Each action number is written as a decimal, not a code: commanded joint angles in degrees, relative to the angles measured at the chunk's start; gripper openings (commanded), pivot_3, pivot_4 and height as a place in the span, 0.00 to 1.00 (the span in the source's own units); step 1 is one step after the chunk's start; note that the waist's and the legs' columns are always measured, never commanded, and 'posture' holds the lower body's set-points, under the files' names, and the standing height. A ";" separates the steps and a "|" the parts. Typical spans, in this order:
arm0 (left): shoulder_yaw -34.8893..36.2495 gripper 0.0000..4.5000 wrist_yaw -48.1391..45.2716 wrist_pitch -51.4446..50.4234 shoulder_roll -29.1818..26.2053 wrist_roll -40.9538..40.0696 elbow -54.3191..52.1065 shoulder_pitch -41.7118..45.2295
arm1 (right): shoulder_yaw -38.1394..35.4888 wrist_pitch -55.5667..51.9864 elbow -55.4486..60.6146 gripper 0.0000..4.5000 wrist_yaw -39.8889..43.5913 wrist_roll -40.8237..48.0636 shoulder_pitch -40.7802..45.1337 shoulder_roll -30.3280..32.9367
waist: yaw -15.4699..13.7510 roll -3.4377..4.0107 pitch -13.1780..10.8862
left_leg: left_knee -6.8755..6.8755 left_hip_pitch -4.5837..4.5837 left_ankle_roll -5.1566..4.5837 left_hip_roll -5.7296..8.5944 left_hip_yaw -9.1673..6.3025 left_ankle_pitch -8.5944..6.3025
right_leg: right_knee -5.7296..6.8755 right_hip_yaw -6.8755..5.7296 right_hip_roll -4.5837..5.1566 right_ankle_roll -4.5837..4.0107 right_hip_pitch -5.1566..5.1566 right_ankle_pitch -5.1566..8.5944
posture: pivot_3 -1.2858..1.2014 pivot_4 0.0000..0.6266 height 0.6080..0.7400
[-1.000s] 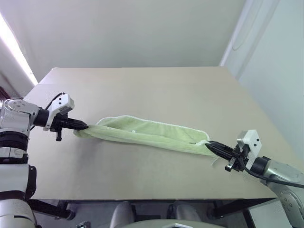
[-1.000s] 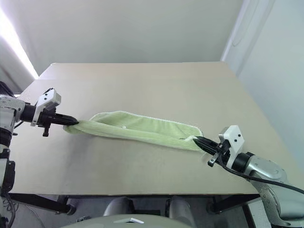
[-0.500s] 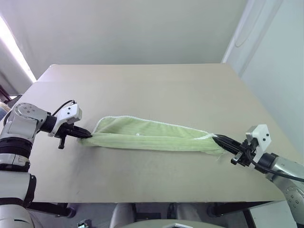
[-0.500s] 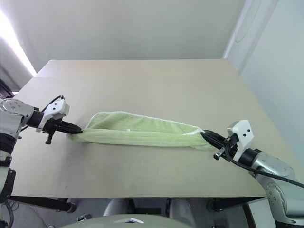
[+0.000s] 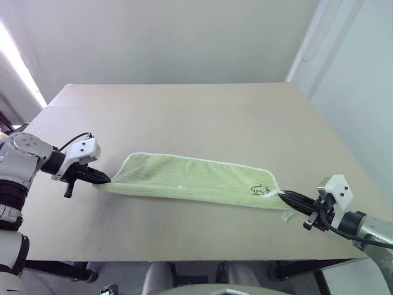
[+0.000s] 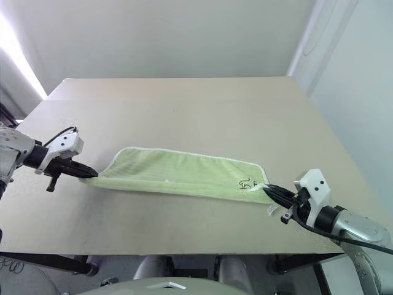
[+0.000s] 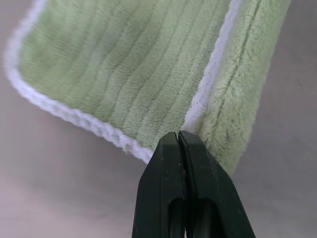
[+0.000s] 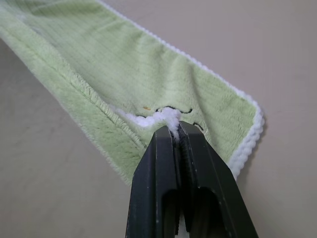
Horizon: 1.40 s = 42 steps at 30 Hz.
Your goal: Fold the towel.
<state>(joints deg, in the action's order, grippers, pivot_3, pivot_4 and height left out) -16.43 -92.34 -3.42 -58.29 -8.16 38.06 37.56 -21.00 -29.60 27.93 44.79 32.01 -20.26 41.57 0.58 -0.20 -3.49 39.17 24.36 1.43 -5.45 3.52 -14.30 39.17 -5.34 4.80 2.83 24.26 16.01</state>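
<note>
Light-green towel stretched over the table, small black embroidered mark, unreadable, near the right gripper, left gripper and right gripper each pinched closed on opposite towel ends

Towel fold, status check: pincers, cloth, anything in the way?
Left pincer shut on towel end; right pincer shut on the opposite end. Towel stretched between them over the table, doubled lengthwise. Nothing in the way.

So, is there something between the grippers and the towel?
No. The left gripper and the right gripper are each shut on an end of the towel, stretched between them over the table.
</note>
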 commanded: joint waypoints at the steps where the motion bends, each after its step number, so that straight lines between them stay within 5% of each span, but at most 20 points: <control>1: 2.40 0.00 0.43 -1.98 2.34 -0.13 -0.06 2.62 | -1.26 0.57 0.07 0.01 -2.28 -0.58 2.51 -0.55 | -0.13 0.00 0.00 | 0.00 0.00 0.00 0.00 -0.01 0.00 | 0.00 0.00 0.00 0.00 -0.01 0.00 | 0.52 0.00 0.57; 13: 3.96 0.00 7.20 0.58 12.10 4.91 16.10 13.80 | 0.62 -1.63 -5.30 0.01 -13.33 -3.90 13.53 -4.72 | 0.38 -0.04 0.01 | 0.02 0.12 -0.03 0.01 0.00 0.03 | 0.02 0.09 -0.15 -0.01 -0.10 -0.05 | 0.52 0.00 0.57; 42: 7.57 0.00 1.33 -9.60 10.98 4.53 13.10 13.10 | 1.07 -0.81 -3.81 0.01 -13.10 -2.10 12.94 -7.39 | 0.22 -0.04 0.01 | 0.03 0.08 -0.02 0.00 0.04 0.03 | 0.09 0.19 -0.17 -0.06 -0.04 -0.09 | 0.52 0.00 0.57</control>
<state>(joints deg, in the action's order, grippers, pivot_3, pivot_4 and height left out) -10.28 -91.33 -12.29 -47.15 -3.18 51.69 49.05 -19.39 -31.70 22.81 31.87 29.98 -8.39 34.29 0.80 -0.23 -3.48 39.20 24.45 1.41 -5.45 3.56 -14.26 39.26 -5.15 4.63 2.78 24.21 15.92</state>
